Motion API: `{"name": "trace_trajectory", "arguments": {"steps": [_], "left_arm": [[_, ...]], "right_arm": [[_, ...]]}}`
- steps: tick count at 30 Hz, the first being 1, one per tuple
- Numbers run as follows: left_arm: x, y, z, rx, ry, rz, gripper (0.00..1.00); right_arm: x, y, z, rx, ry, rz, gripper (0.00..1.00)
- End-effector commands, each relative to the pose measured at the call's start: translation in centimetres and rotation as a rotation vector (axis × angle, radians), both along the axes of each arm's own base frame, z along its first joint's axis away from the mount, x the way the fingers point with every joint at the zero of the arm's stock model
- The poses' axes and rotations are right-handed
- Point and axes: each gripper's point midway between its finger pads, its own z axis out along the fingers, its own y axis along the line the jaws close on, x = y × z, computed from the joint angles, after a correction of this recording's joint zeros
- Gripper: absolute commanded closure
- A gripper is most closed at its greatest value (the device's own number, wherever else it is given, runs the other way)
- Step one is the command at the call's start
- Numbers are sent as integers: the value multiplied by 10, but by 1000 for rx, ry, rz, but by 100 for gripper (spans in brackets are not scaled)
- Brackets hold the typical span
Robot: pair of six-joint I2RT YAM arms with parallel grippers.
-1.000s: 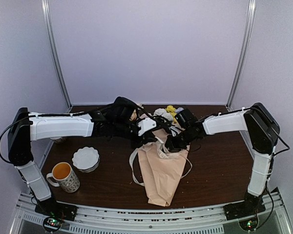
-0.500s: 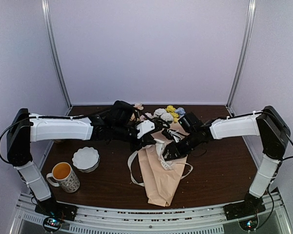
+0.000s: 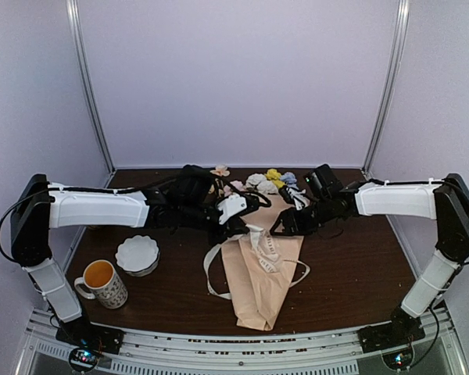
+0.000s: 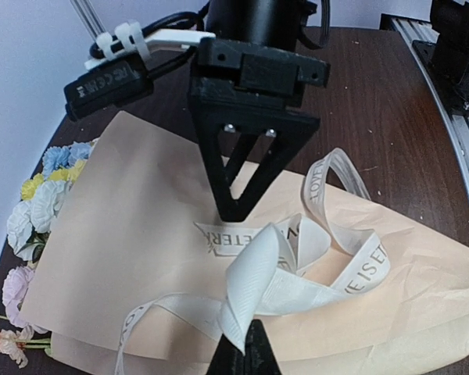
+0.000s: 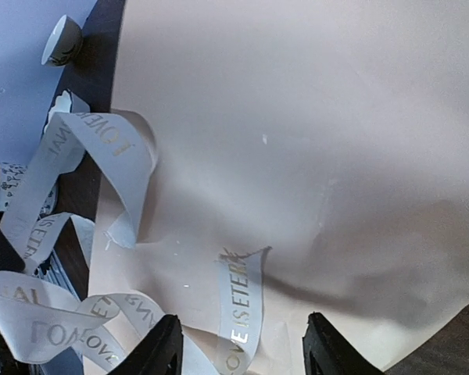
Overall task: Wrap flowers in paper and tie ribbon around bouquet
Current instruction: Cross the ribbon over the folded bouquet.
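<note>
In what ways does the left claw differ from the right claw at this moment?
The left claw is shut, pinching the ribbon; the right claw stands open and grips nothing. Seen from above, the left claw is on the left side of the bouquet, and the right claw is on its right side. Both are low over the peach paper.

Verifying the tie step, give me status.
Left gripper shut on the ribbon. Right gripper open above the paper. Ribbon in loose loops across the bouquet. Bowl, mug well aside.
</note>
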Motion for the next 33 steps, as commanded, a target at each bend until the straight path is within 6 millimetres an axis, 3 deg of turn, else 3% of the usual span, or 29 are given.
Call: {"name": "trace_trajectory", "arguments": {"steps": [1,3,8,11,14,19,22,25,33], "left_arm": [[3,-5,18,-57,-29,11,100],[3,-6,21,-65,-27,10,100],[-1,-11,37,-110,-24,-18,100],[-3,-11,43,-130,-30,-26,100],[0,-11,41,-126,-29,-9,100],[8,-16,21,-99,11,16,100],[19,-20,6,-72,29,59,100],[31,-18,-7,-57,52,110,100],[37,-17,-29,-38,108,122,100]], "right_arm": [[-1,-7,-27,-61,33,-88,48],[-6,2,-40,-76,61,-77,53],[-31,48,-51,-35,112,68,65],[-56,77,-44,52,163,201,73],[-71,87,-34,113,161,272,73],[-86,85,-27,160,177,327,77],[-85,77,-31,119,162,313,76],[-68,65,-26,122,150,242,70],[-28,34,-15,73,129,80,59]]}}
